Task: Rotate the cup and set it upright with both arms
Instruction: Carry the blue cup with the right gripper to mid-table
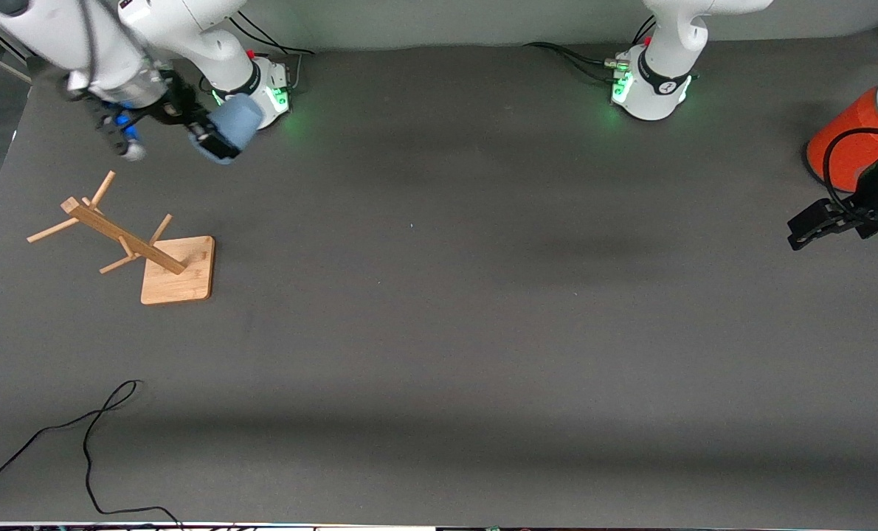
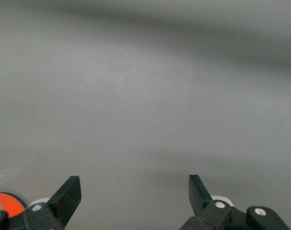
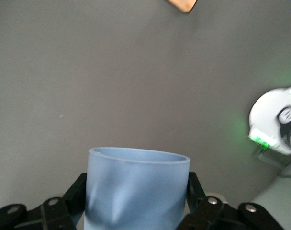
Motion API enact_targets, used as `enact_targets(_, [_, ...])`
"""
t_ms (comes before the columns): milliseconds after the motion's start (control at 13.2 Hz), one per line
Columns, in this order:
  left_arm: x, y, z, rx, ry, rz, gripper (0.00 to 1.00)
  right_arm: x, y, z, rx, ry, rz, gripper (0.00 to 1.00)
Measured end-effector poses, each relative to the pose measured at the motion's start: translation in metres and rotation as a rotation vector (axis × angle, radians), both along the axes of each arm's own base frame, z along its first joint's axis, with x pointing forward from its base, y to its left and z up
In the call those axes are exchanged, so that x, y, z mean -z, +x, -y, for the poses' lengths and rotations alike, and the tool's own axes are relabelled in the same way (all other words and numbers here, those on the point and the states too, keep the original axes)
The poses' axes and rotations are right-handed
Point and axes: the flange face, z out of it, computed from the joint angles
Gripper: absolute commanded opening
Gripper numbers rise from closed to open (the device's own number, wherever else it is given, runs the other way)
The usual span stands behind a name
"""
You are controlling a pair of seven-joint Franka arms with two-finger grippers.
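The light-blue cup (image 1: 235,122) is held in the air by my right gripper (image 1: 214,140), close to the right arm's base. It lies tilted on its side between the black fingers. In the right wrist view the cup (image 3: 136,189) fills the space between the fingers (image 3: 76,194), which press its wall in. My left gripper (image 1: 808,227) is open and empty, high over the table at the left arm's end, beside the orange cylinder. In the left wrist view its fingers (image 2: 69,194) stand wide apart over bare table.
A wooden rack (image 1: 125,240) on a square base lies nearer the front camera than the right gripper. An orange cylinder (image 1: 852,133) with a grey top stands at the left arm's end. A black cable (image 1: 88,428) lies near the front edge.
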Motion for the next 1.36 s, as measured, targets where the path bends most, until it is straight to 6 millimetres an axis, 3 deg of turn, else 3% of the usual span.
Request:
enact_targets(152, [0.000,0.000,0.000,0.000,0.000,0.000,1.00,-0.001,0.007,-0.077,0.057,-0.037,0.013,0.26])
enact_targets(303, [0.000,0.000,0.000,0.000,0.000,-0.001,1.00,0.011,0.019,-0.153,0.114,-0.087,0.023,0.24])
enact_targets(455, [0.000,0.000,0.000,0.000,0.000,-0.001,1.00,0.035,0.032,-0.226,0.170,-0.129,0.043,0.24])
enact_targets(607, [0.001,0.000,0.000,0.000,0.000,-0.002,1.00,0.071,0.044,-0.283,0.230,-0.159,0.055,0.24])
enact_targets(834, [0.001,0.000,0.000,0.000,0.000,-0.002,1.00,0.135,0.054,-0.344,0.308,-0.196,0.082,0.24])
enact_targets(1062, [0.001,0.000,0.000,0.000,0.000,-0.002,1.00,0.219,0.046,-0.392,0.355,-0.222,0.114,0.24])
enact_targets(1213, [0.001,0.000,0.000,0.000,0.000,-0.002,1.00,0.271,0.041,-0.412,0.387,-0.223,0.138,0.24])
enact_targets(1365, [0.001,0.000,0.000,0.000,0.000,-0.002,1.00,0.309,0.045,-0.420,0.423,-0.224,0.157,0.24])
